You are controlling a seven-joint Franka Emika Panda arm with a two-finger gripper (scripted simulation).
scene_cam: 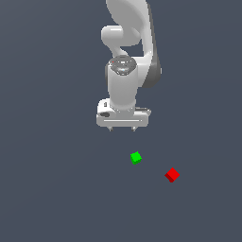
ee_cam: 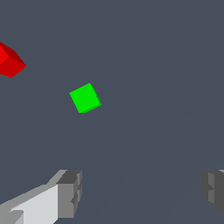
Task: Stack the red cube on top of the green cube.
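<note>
1. The counter point(scene_cam: 47, 189) is the biggest thing. It is flat, plain and dark grey-blue, and it fills both views.
2. The white robot arm point(scene_cam: 126, 56) comes next. It reaches in from 12 o'clock in the exterior view and points straight down.
3. The pincer point(scene_cam: 122, 128) sits at the end of the arm. Its two fingers point(ee_cam: 70, 192) are spread wide with nothing between them. It looks to be above the counter, touching neither cube.
4. The green cube point(scene_cam: 135, 157) is tiny. In the exterior view it lies on the counter near the pincer, at about 5 o'clock from it.
5. The red cube point(scene_cam: 172, 175) is just as tiny. It sits at about 4 o'clock from the green cube, a short way apart and not touching it.
6. I think the job is at its first step: the red cube is not picked up yet. Next the pincer would need to go over the red cube, turn to line up with its sides, come down and squeeze it.
7. Some things are hard to see. The wrist view cuts off part of the red cube point(ee_cam: 9, 61) and one finger at the picture's edge. The top of the arm is cut off in the exterior view. There are no shadows, so how high the pincer hangs is hard to tell.
</note>
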